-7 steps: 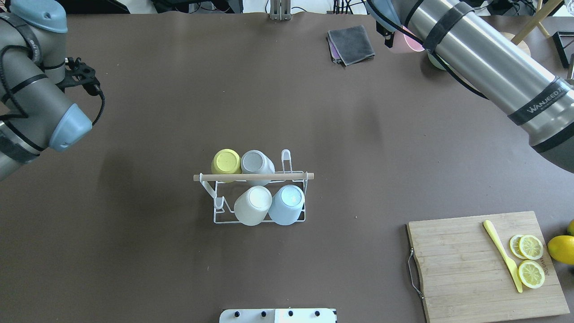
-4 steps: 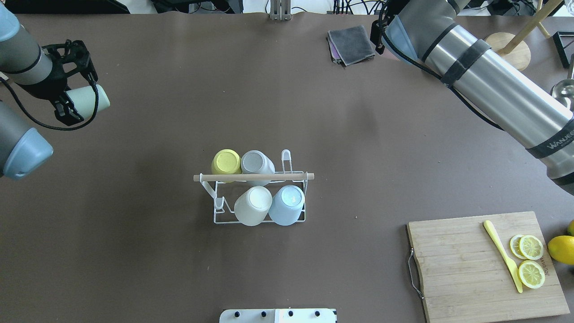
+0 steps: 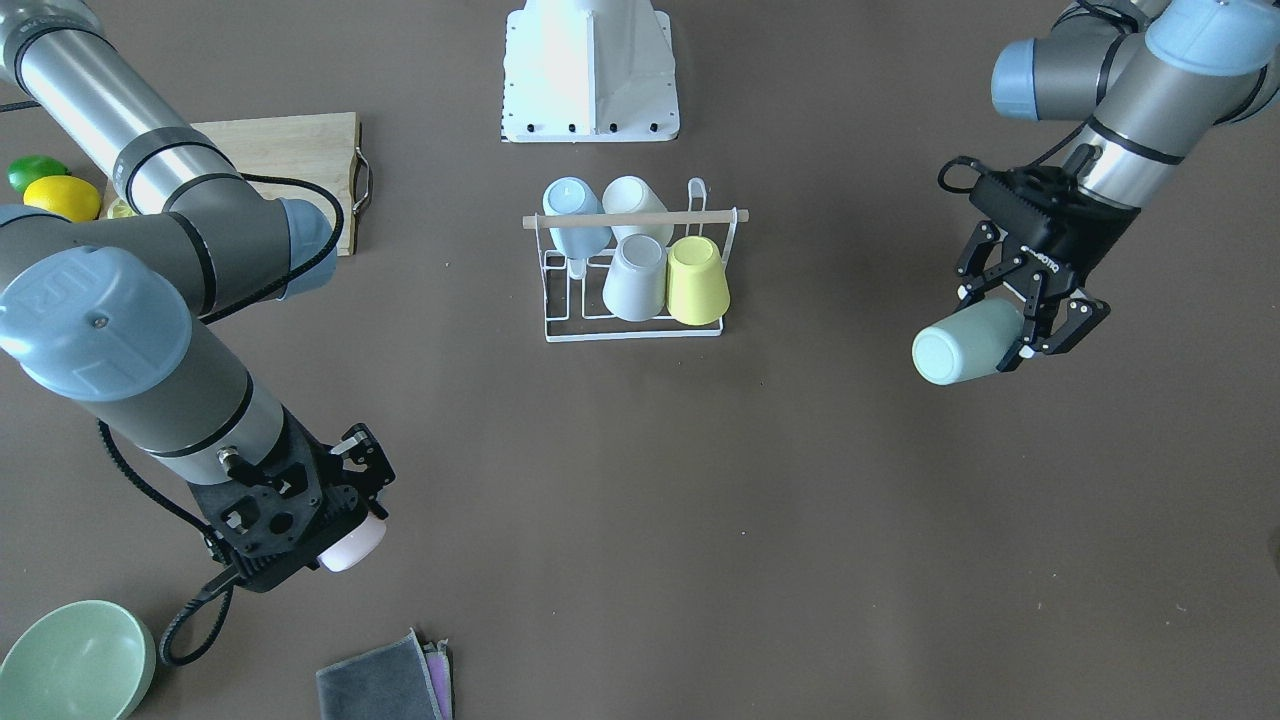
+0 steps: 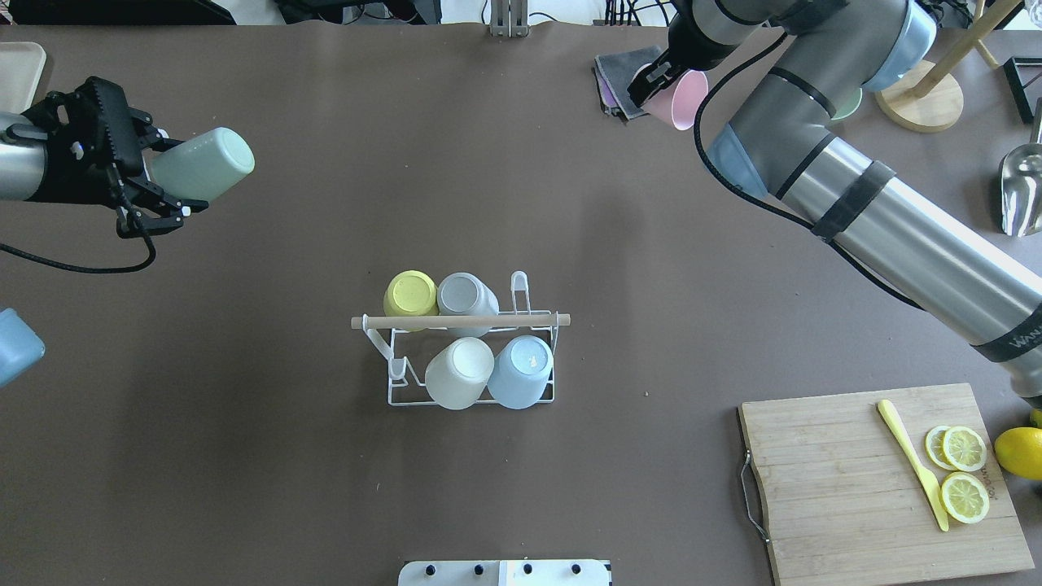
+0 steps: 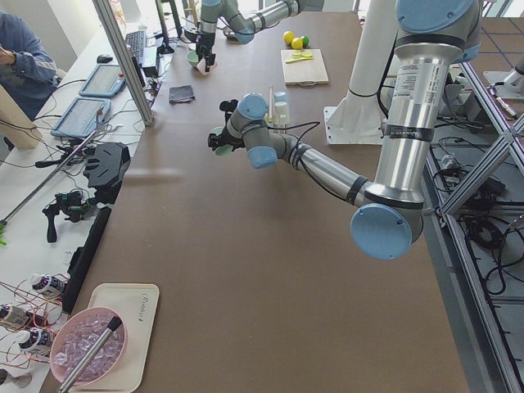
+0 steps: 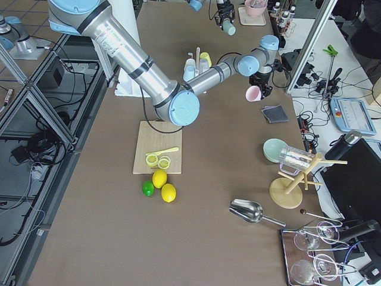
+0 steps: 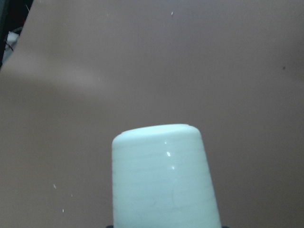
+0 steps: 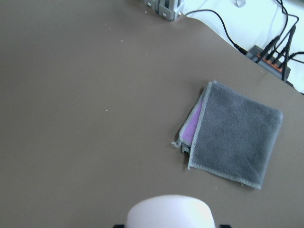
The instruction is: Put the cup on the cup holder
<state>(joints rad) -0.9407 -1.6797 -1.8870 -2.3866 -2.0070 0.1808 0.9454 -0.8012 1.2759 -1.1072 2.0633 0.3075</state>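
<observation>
Progress looks like about two thirds, as I judge it. Nearest to the robot, on the brown bench (image 4: 285, 488), the cup holder (image 4: 460, 322) carries in its near row a cream cup (image 4: 458, 372) and a pale blue cup (image 4: 521, 370), both mouth down, with a free prong (image 4: 396, 368) at the left end. In the far row sit a yellow cup (image 4: 410, 294) and a grey cup (image 4: 466, 295), with a second free prong (image 4: 519, 289) at the right end. Farther out, well apart from the holder, the left tool (image 4: 167, 179) is clenched around a mint-green cup (image 4: 203, 164), held on its side in the air. Farthest, by the folded grey towel (image 4: 619, 77), the right tool (image 4: 659, 88) grips a pink cup (image 4: 682, 99) above the bench. What is left, I think: bring each cup over, turn it mouth down, and lower it on a free prong.
</observation>
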